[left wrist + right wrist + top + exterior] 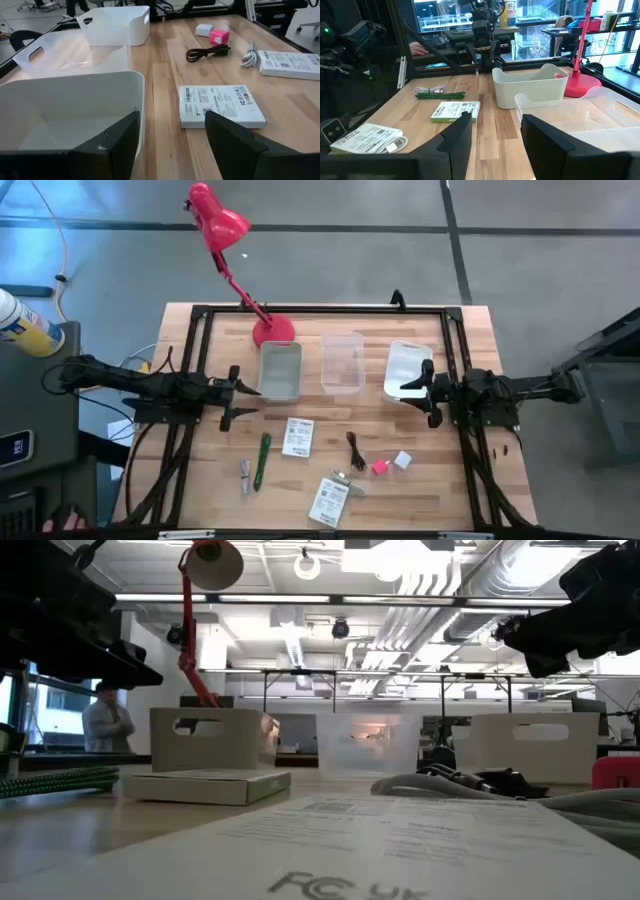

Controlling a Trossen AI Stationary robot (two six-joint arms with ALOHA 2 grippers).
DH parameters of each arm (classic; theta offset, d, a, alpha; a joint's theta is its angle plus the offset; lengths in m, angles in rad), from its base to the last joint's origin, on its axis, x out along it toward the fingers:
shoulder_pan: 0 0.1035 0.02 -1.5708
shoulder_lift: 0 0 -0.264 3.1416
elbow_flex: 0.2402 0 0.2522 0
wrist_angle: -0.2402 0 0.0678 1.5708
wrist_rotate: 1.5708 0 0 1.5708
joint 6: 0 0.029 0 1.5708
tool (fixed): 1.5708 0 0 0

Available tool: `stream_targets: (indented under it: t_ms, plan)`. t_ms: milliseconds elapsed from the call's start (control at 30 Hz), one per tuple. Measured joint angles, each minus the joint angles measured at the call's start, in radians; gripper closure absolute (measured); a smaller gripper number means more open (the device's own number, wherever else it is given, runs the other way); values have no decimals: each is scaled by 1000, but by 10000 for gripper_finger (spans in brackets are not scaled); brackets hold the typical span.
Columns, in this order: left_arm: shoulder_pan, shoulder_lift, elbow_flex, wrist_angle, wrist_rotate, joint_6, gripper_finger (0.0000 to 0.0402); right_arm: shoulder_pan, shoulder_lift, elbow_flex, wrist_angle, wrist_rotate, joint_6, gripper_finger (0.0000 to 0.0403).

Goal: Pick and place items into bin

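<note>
Three bins stood in a row: grey bin [280, 370], clear bin [343, 363], white bin [408, 370]. Left gripper [236, 396] and right gripper [428, 392] hovered beside them, jaws parted, apparently empty. Green cable [263, 459], black cable [356, 449], pink cube [380, 468] and flat boxes lay on the table [470, 340].

I see the wooden table [200, 480] carrying three bins [281, 371] between my claws. Nearer me lie flat boxes, cables, cubes [380, 468].

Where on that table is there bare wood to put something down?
Bare wood runs along the front left corner, left of the green cable, and right of the white cube. The back is crowded: three bins side by side, plus the red lamp.
</note>
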Motion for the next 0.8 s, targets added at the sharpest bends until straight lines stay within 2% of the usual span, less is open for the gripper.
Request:
stream_targets:
  t_ms: [800]
  plan:
    - [0,0,0,0,0,0,190,0,0,0,0,0,0,246]
